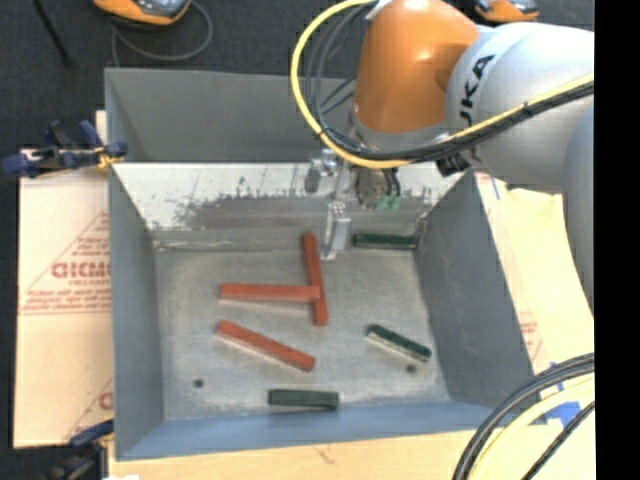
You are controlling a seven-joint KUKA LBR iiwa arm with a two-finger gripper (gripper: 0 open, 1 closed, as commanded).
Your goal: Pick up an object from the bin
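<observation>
Gripper low at the back of the bin [200,118], by the far end of a red bar.

From my desk I see the gripper [338,240] hanging under the orange wrist cover [410,63], its tip just beside the upright red bar [316,280], which meets a second red bar [265,292] lying crosswise. The cover hides the gripper's upper part, and I cannot tell how far it is open or whether it grips anything.

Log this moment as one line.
gripper low near far wall of bin | beside far end of red stick | dark green stick close by
</observation>
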